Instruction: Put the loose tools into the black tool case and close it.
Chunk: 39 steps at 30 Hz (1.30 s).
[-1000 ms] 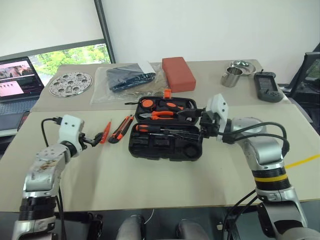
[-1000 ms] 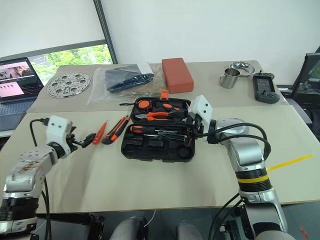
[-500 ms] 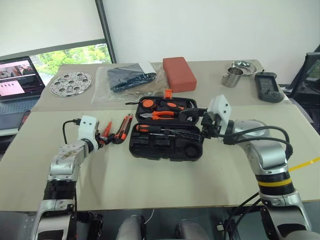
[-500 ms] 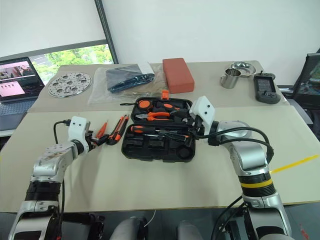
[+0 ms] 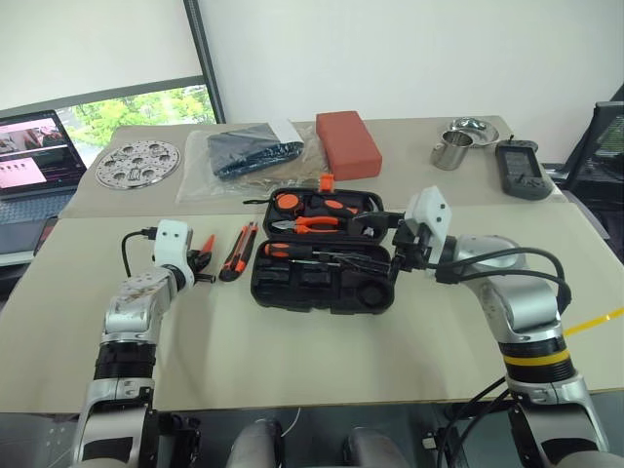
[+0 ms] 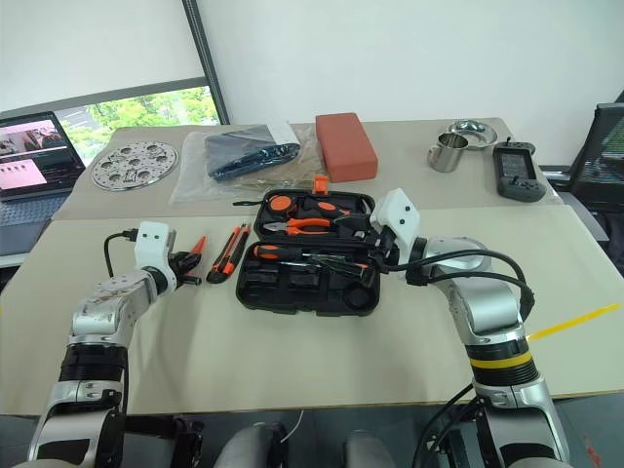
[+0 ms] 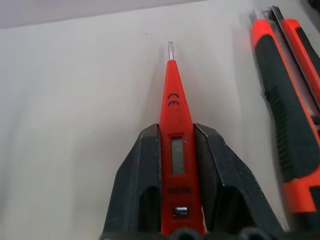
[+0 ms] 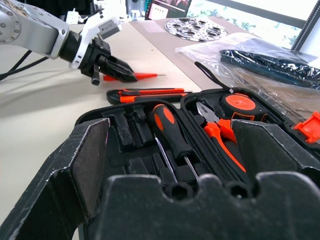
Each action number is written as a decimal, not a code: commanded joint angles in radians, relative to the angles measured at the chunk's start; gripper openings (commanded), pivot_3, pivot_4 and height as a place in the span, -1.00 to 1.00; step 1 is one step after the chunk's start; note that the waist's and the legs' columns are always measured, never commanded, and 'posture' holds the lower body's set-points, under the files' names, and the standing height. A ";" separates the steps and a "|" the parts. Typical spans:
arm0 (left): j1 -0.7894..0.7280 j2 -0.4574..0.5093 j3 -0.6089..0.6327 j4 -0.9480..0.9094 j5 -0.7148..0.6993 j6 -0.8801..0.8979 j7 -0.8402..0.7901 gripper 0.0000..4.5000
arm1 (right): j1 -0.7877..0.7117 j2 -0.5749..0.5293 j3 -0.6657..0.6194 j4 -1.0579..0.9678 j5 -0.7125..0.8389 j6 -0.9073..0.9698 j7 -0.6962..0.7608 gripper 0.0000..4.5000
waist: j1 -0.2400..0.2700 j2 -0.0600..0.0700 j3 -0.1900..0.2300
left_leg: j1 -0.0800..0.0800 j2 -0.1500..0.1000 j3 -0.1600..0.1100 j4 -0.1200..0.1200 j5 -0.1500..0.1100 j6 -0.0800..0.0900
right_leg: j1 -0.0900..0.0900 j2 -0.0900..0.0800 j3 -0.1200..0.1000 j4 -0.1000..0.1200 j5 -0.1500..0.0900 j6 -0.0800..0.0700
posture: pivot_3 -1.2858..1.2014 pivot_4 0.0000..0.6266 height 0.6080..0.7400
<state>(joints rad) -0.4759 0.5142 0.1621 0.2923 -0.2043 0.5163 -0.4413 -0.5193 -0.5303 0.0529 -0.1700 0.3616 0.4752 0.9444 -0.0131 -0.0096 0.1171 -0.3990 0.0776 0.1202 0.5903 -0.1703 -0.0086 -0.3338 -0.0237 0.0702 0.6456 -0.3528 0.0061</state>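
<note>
A: What has changed on the left side?

B: A second ago the left tool (image 7: pixel 172 200) stood apart, short of the tester screwdriver (image 7: pixel 172 130). It has since reached forward, and its fingers (image 7: pixel 137 185) are now pressed against both flanks of the orange body. The screwdriver still lies flat on the surface (image 5: pixel 292 351), just beside the utility knife (image 5: pixel 239 251).

A: And the right?

B: The right tool (image 5: pixel 398 249) has kept its place at the right edge of the black tool case (image 5: pixel 327 255), fingers spread wide, holding nothing.

A: The case?

B: Still open in the middle of the surface, with pliers and a screwdriver in its slots.
</note>
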 commanded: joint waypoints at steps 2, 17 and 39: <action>-0.111 0.131 -0.015 0.014 -0.055 -0.329 -0.384 -0.78 | 0.021 -0.050 -0.064 -0.048 0.072 0.017 0.037 1.00 | 0.003 0.000 0.000 | 0.000 0.000 0.000 0.000 0.000 0.000 | 0.000 0.000 -0.001 -0.001 0.000 0.000 | 0.03 -0.52 1.00; -0.560 0.034 -0.365 0.488 0.067 -0.763 -1.128 -0.78 | 0.159 -0.143 -0.112 -0.098 0.104 -0.001 0.046 1.00 | 0.006 0.000 0.000 | -0.004 -0.005 0.003 0.001 -0.003 0.006 | 0.000 0.000 0.000 -0.004 0.000 0.000 | 0.03 -0.52 1.00; -0.610 -0.046 -0.432 0.728 0.278 -0.891 -1.080 -0.78 | 0.217 -0.152 -0.144 -0.166 0.123 0.009 -0.015 1.00 | 0.000 0.000 0.000 | -0.006 -0.006 -0.002 0.001 -0.004 0.007 | -0.001 0.001 0.001 -0.004 0.000 0.000 | 0.03 -0.52 1.00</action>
<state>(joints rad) -1.0690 0.4629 -0.2689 1.0182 0.0599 -0.3549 -1.5463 -0.2952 -0.6761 -0.0579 -0.2979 0.4557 0.4887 0.9353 -0.0131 -0.0094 0.1169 -0.4046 0.0719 0.1179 0.5919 -0.1739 -0.0018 -0.3351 -0.0230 0.0712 0.6423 -0.3530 0.0065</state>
